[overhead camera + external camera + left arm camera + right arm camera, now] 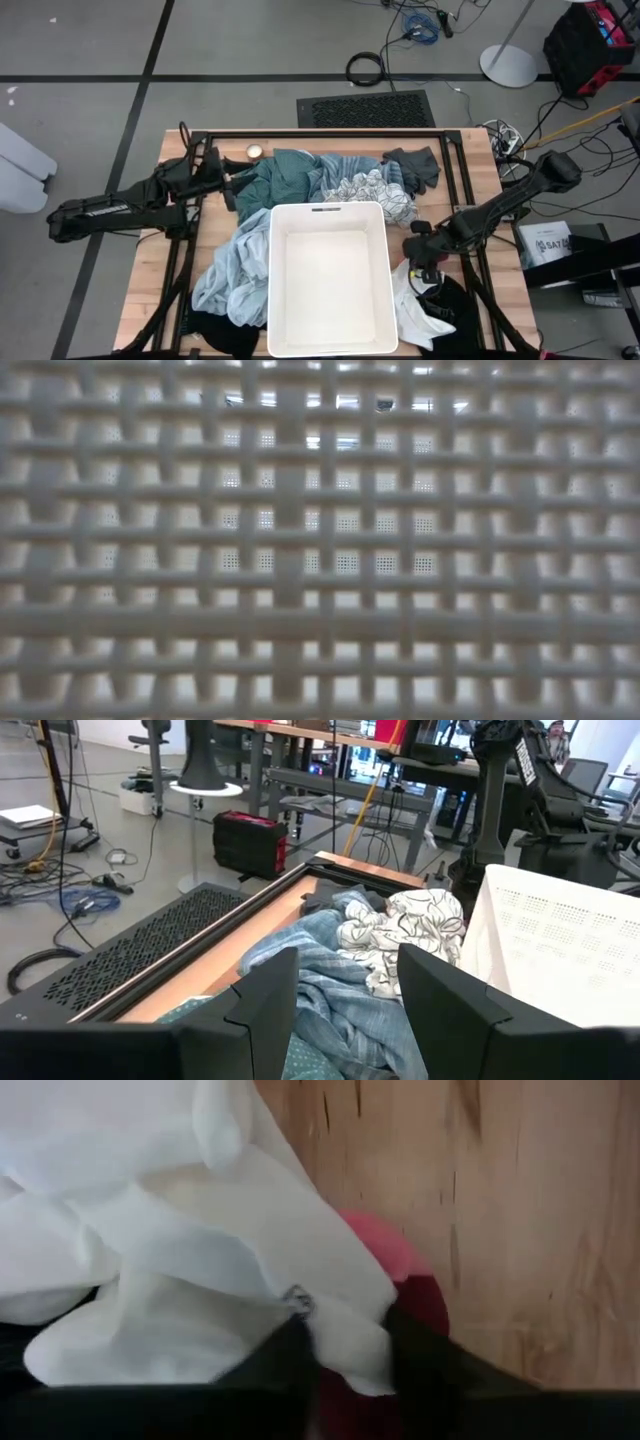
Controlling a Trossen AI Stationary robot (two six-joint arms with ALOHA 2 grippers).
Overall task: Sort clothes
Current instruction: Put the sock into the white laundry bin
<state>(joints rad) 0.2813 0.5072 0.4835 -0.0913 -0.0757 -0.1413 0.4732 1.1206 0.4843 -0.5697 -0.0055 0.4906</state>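
Note:
The clothes lie around a white bin [327, 275]: teal [285, 175], blue-white striped [345, 165], white patterned [372, 195], dark grey [415, 165], light blue [235, 270], black [225, 335] and a white garment [420, 312]. My right gripper [427, 268] points down at the bin's right and is closing on the white garment's edge [350, 1350], just above a pink-magenta sock [405, 1275] on the wood. My left gripper [347, 995] is open and hovers over the teal and striped clothes at the far left. It touches nothing that I can see. My right gripper has a fold at the white garment's edge [345, 1335] between its two fingers [285, 1365], coming from above and pointing down. The rest of the garment lies slack on the table. The sock's dark red end [345, 1405] shows in the gap below the cloth; whether the fingers touch it, I cannot tell.
The bin's lattice wall [320, 540] fills the low view. A black frame [320, 133] runs around the tabletop. A small round object [254, 151] lies at the far left. Bare wood [150, 290] shows along the table's left edge.

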